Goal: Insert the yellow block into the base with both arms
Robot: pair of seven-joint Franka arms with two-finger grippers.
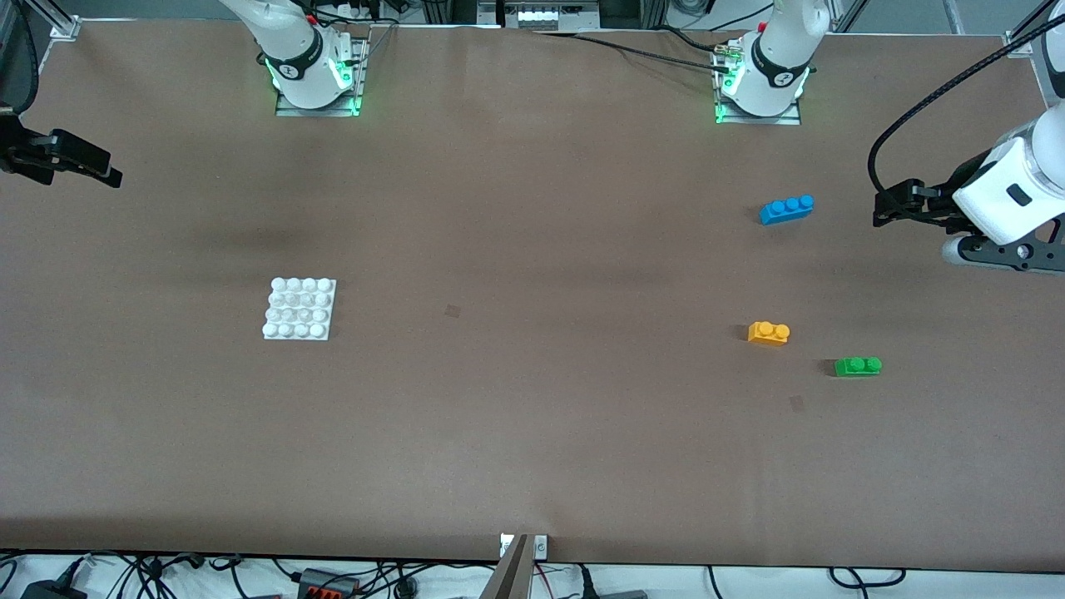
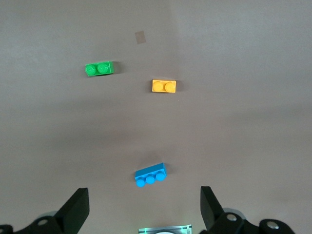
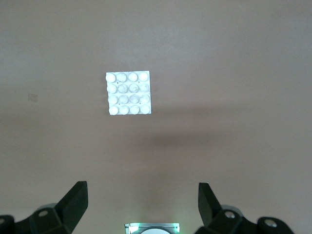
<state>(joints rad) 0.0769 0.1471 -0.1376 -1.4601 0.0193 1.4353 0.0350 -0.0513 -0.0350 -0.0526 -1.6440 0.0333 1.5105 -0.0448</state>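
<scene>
The yellow block (image 1: 768, 333) lies flat on the brown table toward the left arm's end, studs up; in the left wrist view the yellow block (image 2: 164, 86) has nothing touching it. The white studded base (image 1: 300, 309) rests toward the right arm's end, and in the right wrist view the base (image 3: 128, 93) lies alone on the table. My left gripper (image 1: 884, 208) hangs open and empty over the table's edge at the left arm's end; the left gripper (image 2: 144, 195) shows wide jaws. My right gripper (image 1: 104, 169) hovers open and empty over the right arm's end; the right gripper (image 3: 142, 187) holds nothing.
A blue three-stud brick (image 1: 786, 209) lies farther from the front camera than the yellow block, and a green two-stud brick (image 1: 858, 366) lies slightly nearer, beside it. The arm bases (image 1: 316, 79) stand along the table's back edge. Cables (image 1: 333, 578) run below the near edge.
</scene>
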